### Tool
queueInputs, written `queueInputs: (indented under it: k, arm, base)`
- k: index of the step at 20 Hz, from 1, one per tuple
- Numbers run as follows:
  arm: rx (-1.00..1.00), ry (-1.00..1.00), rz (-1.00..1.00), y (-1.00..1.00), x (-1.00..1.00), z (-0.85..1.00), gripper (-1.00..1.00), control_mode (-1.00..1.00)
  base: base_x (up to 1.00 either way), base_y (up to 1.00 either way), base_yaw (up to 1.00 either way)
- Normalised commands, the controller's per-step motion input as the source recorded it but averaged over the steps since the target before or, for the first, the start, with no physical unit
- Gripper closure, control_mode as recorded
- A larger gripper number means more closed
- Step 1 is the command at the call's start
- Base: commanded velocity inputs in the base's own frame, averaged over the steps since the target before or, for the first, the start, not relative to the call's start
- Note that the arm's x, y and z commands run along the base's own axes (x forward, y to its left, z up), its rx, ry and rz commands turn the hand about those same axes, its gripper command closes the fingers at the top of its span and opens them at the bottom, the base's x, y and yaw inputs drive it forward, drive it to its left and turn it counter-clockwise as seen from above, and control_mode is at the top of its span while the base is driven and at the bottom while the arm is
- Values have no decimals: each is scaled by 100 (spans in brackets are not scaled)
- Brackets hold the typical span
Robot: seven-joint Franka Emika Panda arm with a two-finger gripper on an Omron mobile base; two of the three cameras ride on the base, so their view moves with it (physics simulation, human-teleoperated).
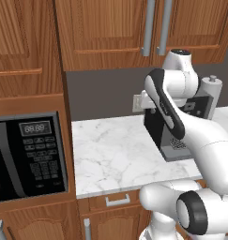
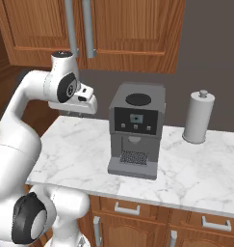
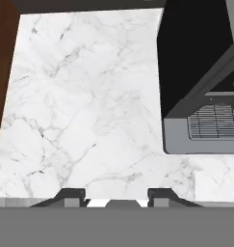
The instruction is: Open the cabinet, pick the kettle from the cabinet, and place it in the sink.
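- The end effector [image 3: 116, 194] hovers with its fingers parted and empty over the white marble surface [image 3: 80, 106].
- Above it, the reddish-brown wooden cabinet [image 2: 123, 34] is closed, presumably hiding the kettle.
- Its rigid grey bar handle [image 2: 88, 29] looks the best hold.

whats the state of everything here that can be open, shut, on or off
cabinet: both doors shut
gripper: jaws apart, nothing between them, above bare marble countertop
coffee machine: upright on the countertop, drip tray bare, no cup
microwave: door shut, display lit
drawer: shut
paper towel roll: upright on its holder
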Motion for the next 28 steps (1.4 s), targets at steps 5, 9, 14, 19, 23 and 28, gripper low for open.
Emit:
queueInputs:
  k: [5,9,14,19,23,28]
  arm:
    - [0,-8,0,0,-8,0,-100,-100]
    - [1,-32,1,0,-23,1,-100,-100]
    - [0,-32,0,0,-18,12,-100,-100]
    - [0,-18,5,2,-9,26,-100,-100]
    - [0,-8,0,9,-2,33,-100,-100]
    - [0,-2,0,9,0,37,-100,-100]
  base:
    - [0,0,0]
    - [0,0,0]
    - [0,0,0]
    - [0,0,0]
    - [0,0,0]
    - [0,0,0]
